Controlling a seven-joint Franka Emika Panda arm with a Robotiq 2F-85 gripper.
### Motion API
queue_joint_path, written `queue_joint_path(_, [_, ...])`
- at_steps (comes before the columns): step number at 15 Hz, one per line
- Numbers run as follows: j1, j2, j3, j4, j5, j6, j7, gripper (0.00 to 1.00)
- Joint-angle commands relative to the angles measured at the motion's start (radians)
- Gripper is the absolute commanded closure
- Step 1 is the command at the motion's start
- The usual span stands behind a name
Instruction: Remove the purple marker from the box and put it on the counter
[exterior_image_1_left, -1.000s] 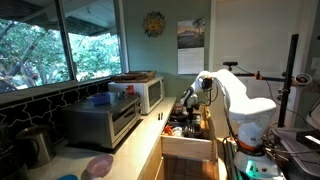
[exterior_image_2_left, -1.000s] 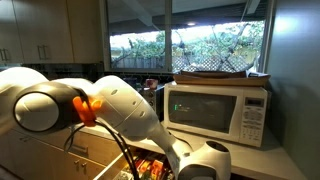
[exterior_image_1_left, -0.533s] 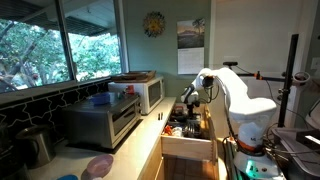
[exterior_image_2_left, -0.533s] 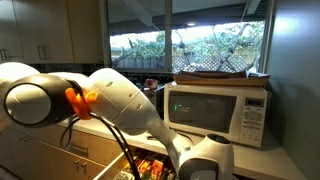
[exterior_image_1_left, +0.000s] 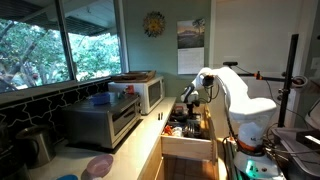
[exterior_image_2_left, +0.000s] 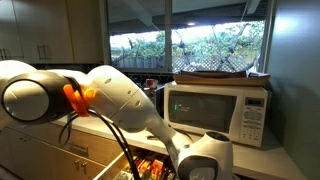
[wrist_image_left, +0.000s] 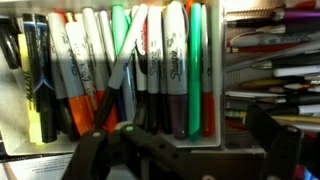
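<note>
The pale wood box (exterior_image_1_left: 188, 148) is an open drawer beside the beige counter (exterior_image_1_left: 140, 142). In the wrist view a white tray (wrist_image_left: 215, 95) inside it holds several markers standing side by side. A dark purple-looking marker (wrist_image_left: 177, 95) lies next to a green one (wrist_image_left: 194, 60) and a red one (wrist_image_left: 207, 70). My gripper (wrist_image_left: 185, 140) is open and empty, its two dark fingers spread just above the marker ends. In an exterior view the gripper (exterior_image_1_left: 188, 103) hangs over the back of the drawer.
A silver toaster oven (exterior_image_1_left: 105, 120) and a white microwave (exterior_image_1_left: 148, 93) stand on the counter; the microwave also shows in an exterior view (exterior_image_2_left: 215, 108). More pens fill the drawer compartment on the right (wrist_image_left: 270, 60). A purple plate (exterior_image_1_left: 98, 165) lies on the near counter.
The arm has shifted slightly; the gripper has risen a little over the drawer. The gripper stays open and nothing has been taken hold of.
</note>
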Motion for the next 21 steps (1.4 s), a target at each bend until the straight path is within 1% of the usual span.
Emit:
queue_joint_path(1, [0.013, 0.036, -0.022, 0.044, 0.006, 0.020, 0.025, 0.00])
queue_joint_path(3, [0.014, 0.046, -0.024, 0.062, 0.006, 0.027, 0.038, 0.26])
queue_joint_path(7, [0.036, 0.067, -0.037, 0.058, -0.017, 0.060, 0.061, 0.58])
queue_joint_path(8, [0.042, 0.076, -0.041, 0.061, -0.018, 0.068, 0.068, 0.65])
queue_joint_path(9, [0.049, 0.084, -0.047, 0.062, -0.022, 0.079, 0.075, 0.70])
queue_joint_path(12, [0.063, 0.121, -0.062, 0.099, -0.026, 0.085, 0.104, 0.75])
queue_joint_path(13, [0.066, 0.126, -0.068, 0.106, -0.029, 0.085, 0.109, 0.72])
queue_joint_path(14, [0.069, 0.131, -0.073, 0.108, -0.033, 0.089, 0.112, 0.67])
queue_joint_path(15, [0.071, 0.137, -0.076, 0.114, -0.036, 0.085, 0.113, 0.67])
queue_joint_path(16, [0.073, 0.145, -0.079, 0.123, -0.038, 0.082, 0.115, 0.64])
queue_joint_path(18, [0.080, 0.160, -0.087, 0.138, -0.046, 0.072, 0.118, 0.65])
queue_joint_path(19, [0.082, 0.165, -0.088, 0.143, -0.049, 0.067, 0.115, 0.68])
queue_joint_path(21, [0.087, 0.174, -0.089, 0.152, -0.056, 0.055, 0.109, 0.91])
